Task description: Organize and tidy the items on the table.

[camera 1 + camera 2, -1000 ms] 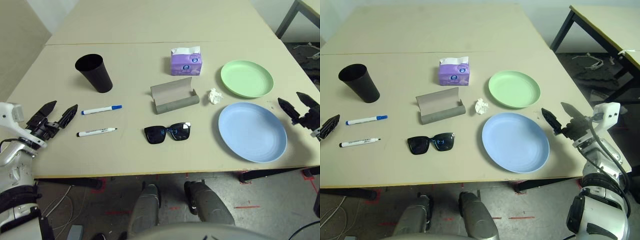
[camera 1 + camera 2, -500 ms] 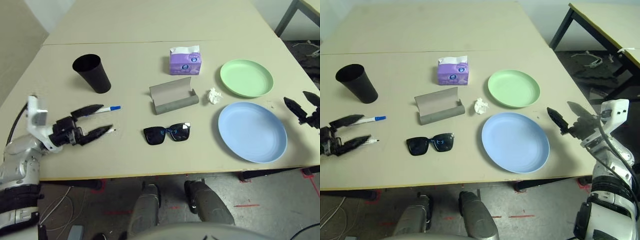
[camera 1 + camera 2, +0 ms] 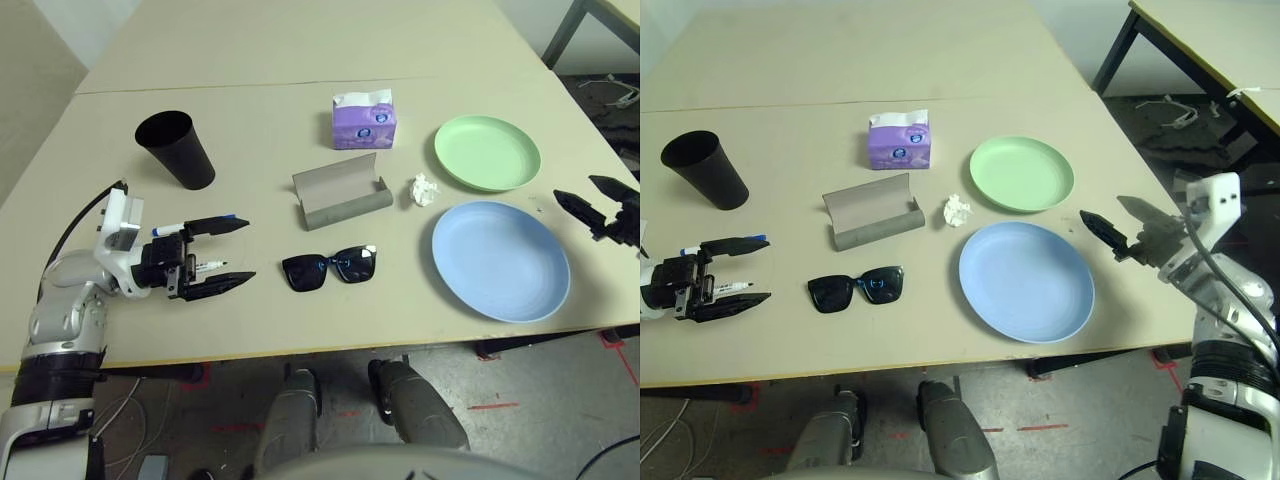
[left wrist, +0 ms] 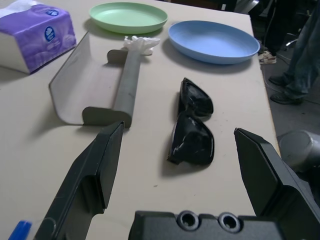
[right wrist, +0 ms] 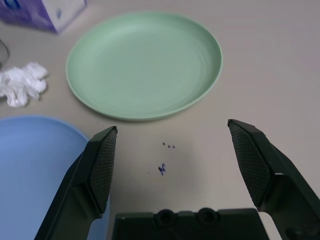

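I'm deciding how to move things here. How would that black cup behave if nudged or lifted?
The black cup stands upright on its narrower base with the wide mouth up, so a high push would probably tip it. Once down, its tapered wall would likely roll in a curve. It looks thin-walled and empty, so probably light.

Left gripper [image 3: 228, 252] low over near-left of table [image 3: 300, 50], pointing right, fingers spread wide, black-capped white marker visible between. Silver left forearm angled in from near-left edge. Right gripper [image 3: 1118, 224] at right table edge, raised, fingers wide apart, empty; right arm rising from near-right.
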